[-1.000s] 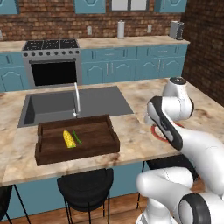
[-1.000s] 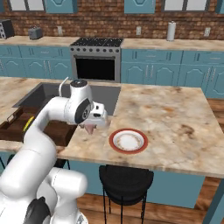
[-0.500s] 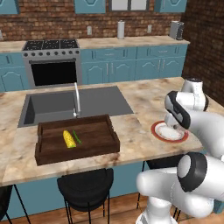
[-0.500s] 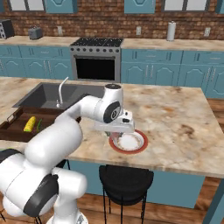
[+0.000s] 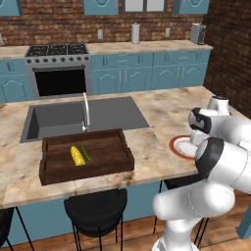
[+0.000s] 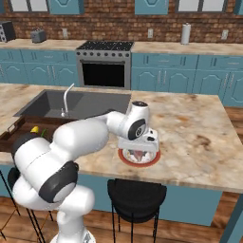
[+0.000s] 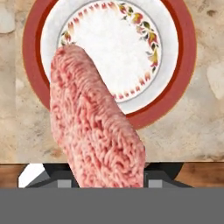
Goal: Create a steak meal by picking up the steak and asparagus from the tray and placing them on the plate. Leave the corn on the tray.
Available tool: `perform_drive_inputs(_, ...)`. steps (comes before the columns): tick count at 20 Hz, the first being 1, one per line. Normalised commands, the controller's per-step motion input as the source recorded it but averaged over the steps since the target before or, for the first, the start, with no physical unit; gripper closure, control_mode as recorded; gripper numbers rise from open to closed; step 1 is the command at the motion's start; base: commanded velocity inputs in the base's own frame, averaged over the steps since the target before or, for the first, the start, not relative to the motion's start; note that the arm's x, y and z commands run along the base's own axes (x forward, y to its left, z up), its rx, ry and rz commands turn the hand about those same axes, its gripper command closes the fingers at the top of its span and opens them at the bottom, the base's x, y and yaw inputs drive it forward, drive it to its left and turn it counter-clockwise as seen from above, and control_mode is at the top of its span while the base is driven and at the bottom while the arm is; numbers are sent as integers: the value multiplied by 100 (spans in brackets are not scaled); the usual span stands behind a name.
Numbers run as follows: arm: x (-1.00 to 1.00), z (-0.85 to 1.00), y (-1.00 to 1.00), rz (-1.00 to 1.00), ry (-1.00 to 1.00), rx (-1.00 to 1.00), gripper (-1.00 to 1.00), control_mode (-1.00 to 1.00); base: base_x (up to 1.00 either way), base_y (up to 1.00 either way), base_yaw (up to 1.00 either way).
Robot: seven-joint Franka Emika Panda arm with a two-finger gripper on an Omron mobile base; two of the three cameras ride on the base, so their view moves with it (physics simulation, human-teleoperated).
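Well, steak (image 7: 94,124) over unlabelled plate (image 7: 177,57)

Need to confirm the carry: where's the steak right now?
The steak is held in the tool, hanging just above the plate on the counter, right of the sink.

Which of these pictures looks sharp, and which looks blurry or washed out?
Hand view: steak close and soft-edged, plate centre washed out white. Left base view: even flat light, tray and corn clear. Right base view: end effector shades the plate.
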Motion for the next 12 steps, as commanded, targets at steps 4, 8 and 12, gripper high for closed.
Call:
perform_drive_inputs(4, 44, -30, 0, 0, 3, 0, 100, -100, 0, 0, 0)
perform_drive_inputs(8, 43, -11, -8, 0, 0, 0, 100, -100, 0, 0, 0)
perform_drive_inputs(12, 44, -18, -13, 0, 0, 0, 100, -100, 0, 0, 0)
